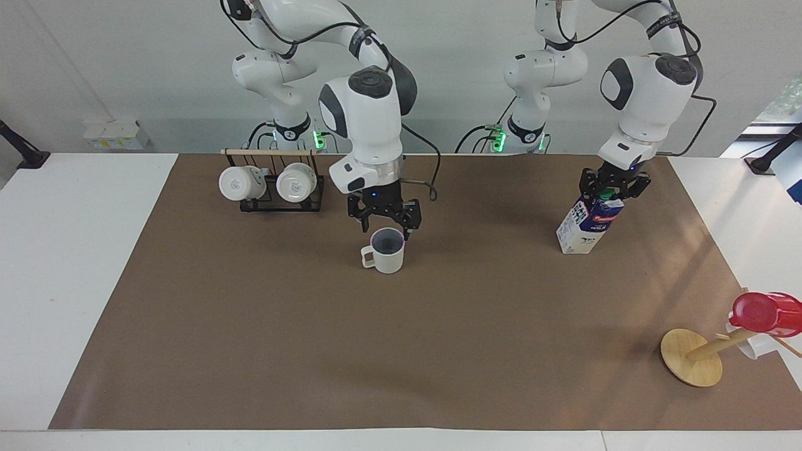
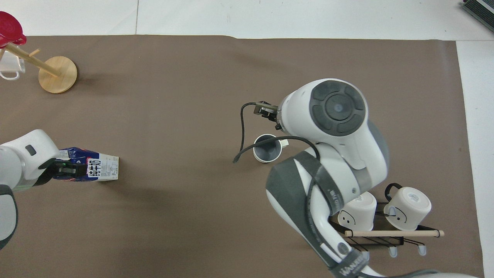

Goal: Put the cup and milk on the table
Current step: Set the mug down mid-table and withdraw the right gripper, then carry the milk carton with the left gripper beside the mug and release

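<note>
- desk [image 1: 62, 263]: brown sheet across frame centre.
- milk [image 1: 588, 222]: centre-right, tilted on desk; light, tippy carton. Left gripper [image 1: 613, 186] grips its gable top.
- cup [image 1: 387, 250]: frame centre, upright on desk; rigid, breakable. Right gripper [image 1: 384, 219] spread wide above rim.

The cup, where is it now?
In the facing view the cup stands upright on the brown sheet of the table, just under the right gripper, farther from the robots than the rack of two white mugs.

A plain pale grey wall [image 1: 125, 62] rises past the table's robot end — window daylight [image 1: 786, 100] at one corner.
</note>
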